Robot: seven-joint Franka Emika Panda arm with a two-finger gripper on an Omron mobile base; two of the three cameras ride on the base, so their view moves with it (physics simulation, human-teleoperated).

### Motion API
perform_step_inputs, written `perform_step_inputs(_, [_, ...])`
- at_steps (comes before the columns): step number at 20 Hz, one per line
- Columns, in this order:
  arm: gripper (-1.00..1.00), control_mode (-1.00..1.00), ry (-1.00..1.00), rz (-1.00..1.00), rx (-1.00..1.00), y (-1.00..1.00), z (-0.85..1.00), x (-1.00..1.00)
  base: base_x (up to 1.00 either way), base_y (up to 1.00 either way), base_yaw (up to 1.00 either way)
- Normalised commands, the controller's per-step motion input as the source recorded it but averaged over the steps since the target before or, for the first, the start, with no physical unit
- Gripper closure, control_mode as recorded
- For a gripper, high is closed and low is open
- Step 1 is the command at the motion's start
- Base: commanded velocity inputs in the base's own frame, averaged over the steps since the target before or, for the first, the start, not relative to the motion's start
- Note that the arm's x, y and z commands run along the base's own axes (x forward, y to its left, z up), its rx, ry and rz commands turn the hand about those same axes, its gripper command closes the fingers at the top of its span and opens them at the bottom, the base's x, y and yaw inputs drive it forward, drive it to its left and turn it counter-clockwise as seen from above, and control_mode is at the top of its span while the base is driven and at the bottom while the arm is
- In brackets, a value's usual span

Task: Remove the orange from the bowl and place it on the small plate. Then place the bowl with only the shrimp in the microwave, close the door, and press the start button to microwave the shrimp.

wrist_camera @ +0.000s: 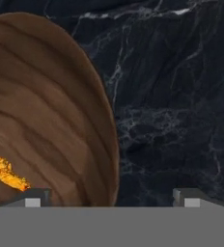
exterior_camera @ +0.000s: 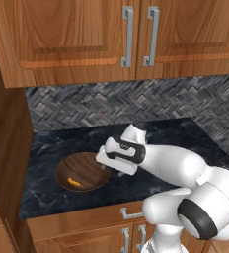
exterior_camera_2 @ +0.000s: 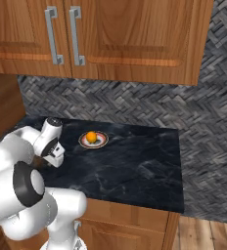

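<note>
Arm's white elbow sits closest to the lens in both base views, w/ the tool (wrist_camera: 112,197) reaching out over the bench (exterior_camera: 151,133). Tool is released, jaws spread wide, nothing between them: in hand view one tip rises at 7 o'clock over the bowl's (wrist_camera: 46,116) wood, the other at 5 o'clock over bare dark marble, so the bowl's rim falls between the two tips. Whether either tip touches the rim can't be told.

Bowl lies at the left end of the bench in left base view, at about 8 o'clock from the arm's wrist. Shrimp (wrist_camera: 8,174) is alone inside it, low on the bowl floor, near the 7 o'clock tip in hand view; in left base view it shows as a small orange sliver toward the bowl's 7 o'clock side.

Orange (exterior_camera_2: 91,136) sits on the plate (exterior_camera_2: 102,142), centred on its face, in right base view. Plate is on the bench near the back wall, at approx 2 o'clock from the wrist, well apart from the bowl.

Wood cabinets (exterior_camera_2: 130,34) w/ grey bar handles hang above; grey herringbone tile (exterior_camera: 136,106) backs the bench.
</note>
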Motion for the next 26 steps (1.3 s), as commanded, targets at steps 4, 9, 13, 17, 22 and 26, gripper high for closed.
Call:
perform_step_inputs(4, [-1.0,-1.0,0.01,0.0,0.0,0.28,-0.35,0.28,0.0,0.0,0.0])
perform_step_inputs(9, [-1.0,-1.0,0.0,0.0,0.0,0.25,-0.26,0.08,0.0,0.0,0.0])
perform_step_inputs(13, [-1.0,-1.0,0.0,0.0,0.0,0.24,-0.24,0.01,0.0,0.0,0.0])
perform_step_inputs(17, [1.0,-1.0,0.01,0.0,0.0,0.21,-0.12,0.04,0.0,0.0,0.0])
perform_step_inputs(22, [1.0,-1.0,-0.01,0.0,0.0,0.03,0.0,-0.02,0.0,0.0,0.0])
perform_step_inputs(26, [1.0,-1.0,-0.1,0.0,0.06,-0.13,0.24,-0.32,0.0,0.0,0.0])
